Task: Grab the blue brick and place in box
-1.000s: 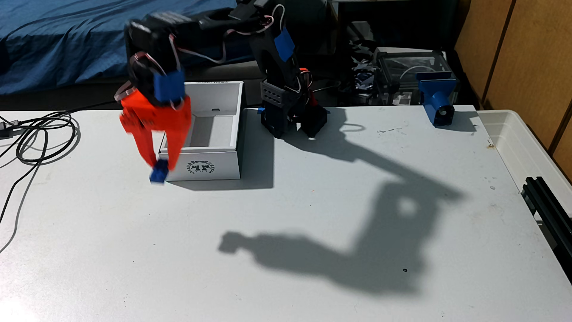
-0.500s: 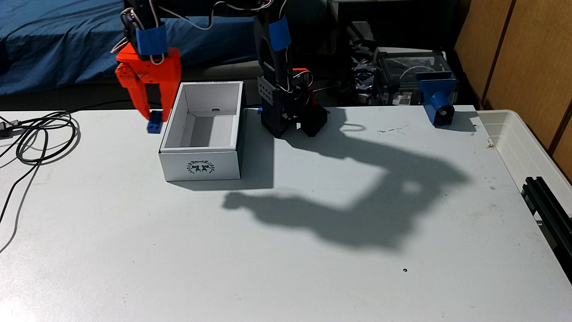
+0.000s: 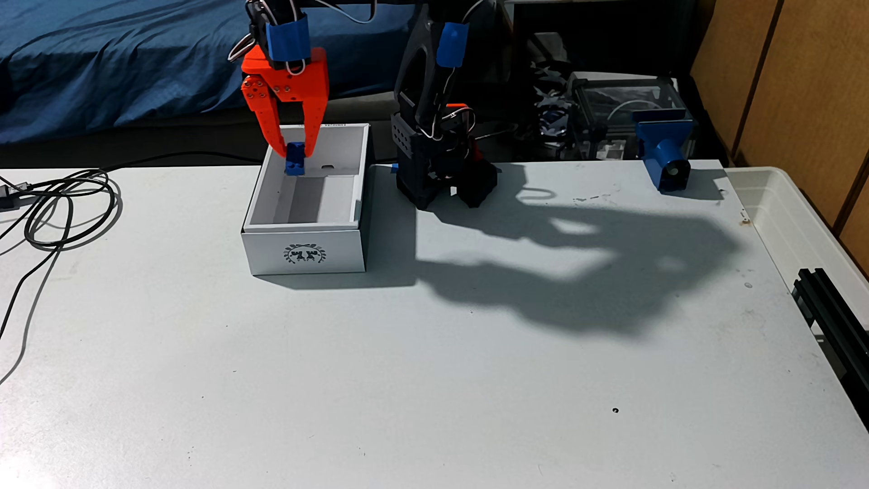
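In the fixed view my orange gripper [image 3: 296,151] points straight down and is shut on the blue brick [image 3: 295,162]. The brick hangs on end from the fingertips, over the far left part of the box's opening. The box [image 3: 305,251] is white cardboard, open on top, with a black wreath emblem on its near short side. It stands on the grey table at centre left, just left of the arm's black base [image 3: 442,174].
A coil of black cable [image 3: 61,207] lies at the table's left edge. A blue clamp-like part [image 3: 665,153] sits at the back right, with a translucent tub [image 3: 799,221] beside the right edge. The arm's shadow falls right of the box.
The gripper, still holding the brick, was in the air left of the box's near corner, then swung right and back until it hangs over the box's far end.
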Robot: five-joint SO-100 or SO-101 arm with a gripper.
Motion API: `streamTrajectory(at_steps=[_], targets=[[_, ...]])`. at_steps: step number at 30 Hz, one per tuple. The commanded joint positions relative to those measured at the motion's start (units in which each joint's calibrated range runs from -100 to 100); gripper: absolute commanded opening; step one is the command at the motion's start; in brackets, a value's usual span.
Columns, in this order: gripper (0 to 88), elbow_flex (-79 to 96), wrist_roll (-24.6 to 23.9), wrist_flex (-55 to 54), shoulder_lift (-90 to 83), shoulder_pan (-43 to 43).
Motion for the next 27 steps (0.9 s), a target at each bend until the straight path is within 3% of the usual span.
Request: streamTrajectory(at_steps=[1,11,27], targets=[[0.9,3.97,2.24,-3.82,-3.45,1.59],[1.0,17.9,6.71,-18.47,-4.04,6.27],[5.4,18.61,7.55,-18.64,-4.04,9.17]])
